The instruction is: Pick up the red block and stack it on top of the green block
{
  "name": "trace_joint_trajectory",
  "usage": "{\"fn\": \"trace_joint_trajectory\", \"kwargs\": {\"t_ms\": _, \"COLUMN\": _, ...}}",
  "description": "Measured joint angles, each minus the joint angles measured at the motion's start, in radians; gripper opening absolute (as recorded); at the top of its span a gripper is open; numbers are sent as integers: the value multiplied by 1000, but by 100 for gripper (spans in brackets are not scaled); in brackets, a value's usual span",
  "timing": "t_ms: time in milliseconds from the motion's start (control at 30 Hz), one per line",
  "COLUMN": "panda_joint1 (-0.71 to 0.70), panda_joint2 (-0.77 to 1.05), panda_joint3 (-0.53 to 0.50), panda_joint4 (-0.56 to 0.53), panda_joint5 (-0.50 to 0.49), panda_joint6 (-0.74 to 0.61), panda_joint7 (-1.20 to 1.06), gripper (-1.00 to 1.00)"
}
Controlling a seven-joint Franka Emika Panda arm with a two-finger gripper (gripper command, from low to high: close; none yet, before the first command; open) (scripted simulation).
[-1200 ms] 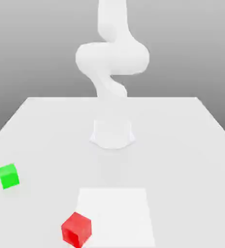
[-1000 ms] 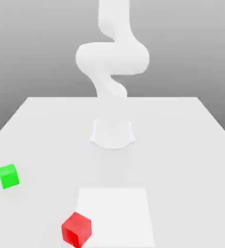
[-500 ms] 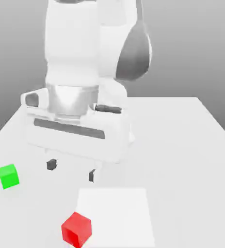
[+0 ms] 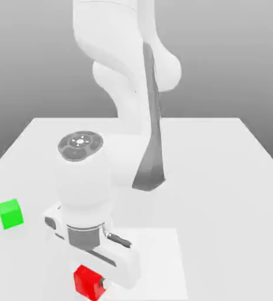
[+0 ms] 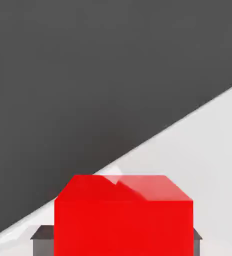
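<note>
The red block [image 4: 86,281] lies near the table's front edge, at the corner of a brighter white square. My gripper [image 4: 92,283] has come down over it, and the hand covers the block's top in the exterior view. In the hand view the red block [image 5: 123,220] sits between my dark fingers [image 5: 42,241], one on either side and both showing just wider than the block; the gripper is open. The green block [image 4: 10,213] rests on the table toward the exterior view's left, well apart from the hand.
The white table [image 4: 221,176] carries a brighter white square patch [image 4: 156,253] under the hand. The arm's links [image 4: 133,117] rise behind it at the middle of the table. In the hand view the table's edge runs diagonally close behind the red block.
The arm has swung forward and down from its upright pose. The hand, half a second ago above the table's middle with fingers spread, now sits over the red block. Both blocks have stayed put.
</note>
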Motion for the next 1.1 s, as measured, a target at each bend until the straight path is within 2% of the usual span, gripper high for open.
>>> {"fn": "trace_joint_trajectory", "kwargs": {"t_ms": 200, "panda_joint1": -3, "panda_joint2": -162, "panda_joint3": -6, "panda_joint4": -27, "panda_joint5": -1, "panda_joint6": -135, "panda_joint7": -3, "gripper": -100}}
{"fn": "trace_joint_trajectory", "kwargs": {"t_ms": 267, "panda_joint1": -34, "panda_joint2": -196, "panda_joint3": -39, "panda_joint4": -47, "panda_joint5": -15, "panda_joint6": -151, "panda_joint7": -22, "gripper": -100}}
{"fn": "trace_joint_trajectory", "kwargs": {"t_ms": 533, "panda_joint1": -212, "panda_joint2": -308, "panda_joint3": -194, "panda_joint4": -134, "panda_joint5": -51, "panda_joint6": -172, "panda_joint7": -137, "gripper": -100}}
{"fn": "trace_joint_trajectory", "kwargs": {"t_ms": 767, "panda_joint1": -419, "panda_joint2": -400, "panda_joint3": -280, "panda_joint4": -211, "panda_joint5": -32, "panda_joint6": -187, "panda_joint7": -277, "gripper": -100}}
{"fn": "trace_joint_trajectory", "kwargs": {"t_ms": 867, "panda_joint1": -509, "panda_joint2": -374, "panda_joint3": -288, "panda_joint4": -226, "panda_joint5": 13, "panda_joint6": -149, "panda_joint7": -338, "gripper": -100}}
{"fn": "trace_joint_trajectory", "kwargs": {"t_ms": 1000, "panda_joint1": -493, "panda_joint2": -247, "panda_joint3": -225, "panda_joint4": -222, "panda_joint5": 101, "panda_joint6": -31, "panda_joint7": -406, "gripper": -100}}
{"fn": "trace_joint_trajectory", "kwargs": {"t_ms": 1033, "panda_joint1": -502, "panda_joint2": -223, "panda_joint3": -212, "panda_joint4": -221, "panda_joint5": 115, "panda_joint6": -9, "panda_joint7": -416, "gripper": 100}}
{"fn": "trace_joint_trajectory", "kwargs": {"t_ms": 1100, "panda_joint1": -502, "panda_joint2": -223, "panda_joint3": -212, "panda_joint4": -221, "panda_joint5": 115, "panda_joint6": -9, "panda_joint7": -416, "gripper": 100}}
